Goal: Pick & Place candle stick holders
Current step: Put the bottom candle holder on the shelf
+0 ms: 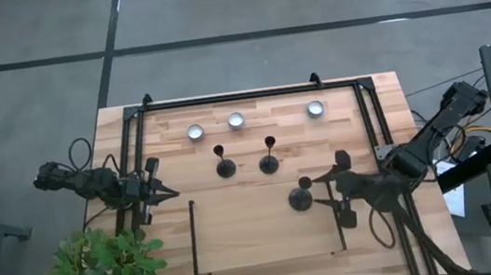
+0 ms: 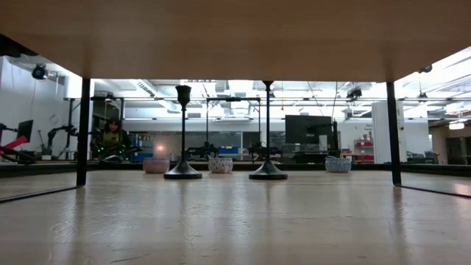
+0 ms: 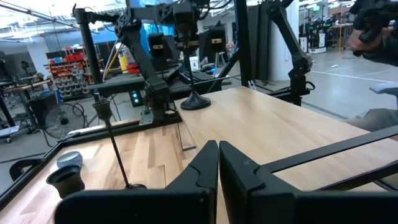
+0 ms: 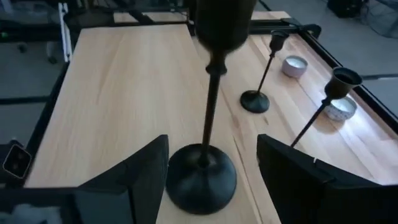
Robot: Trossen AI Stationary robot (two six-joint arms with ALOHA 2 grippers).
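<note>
probably bottom-heavy and stiff, the nearest candle stick holder [image 4: 202,168] stands upright between the right gripper [image 4: 208,180]'s wide-open fingers and wants gripping low on its thin stem, while the left gripper [image 3: 217,165] waits pinched closed.

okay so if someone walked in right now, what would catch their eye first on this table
The right gripper, open, straddles the base of a black candle stick holder on the table's right side. Two more holders stand upright mid-table, before three tealights along the far edge.
</note>
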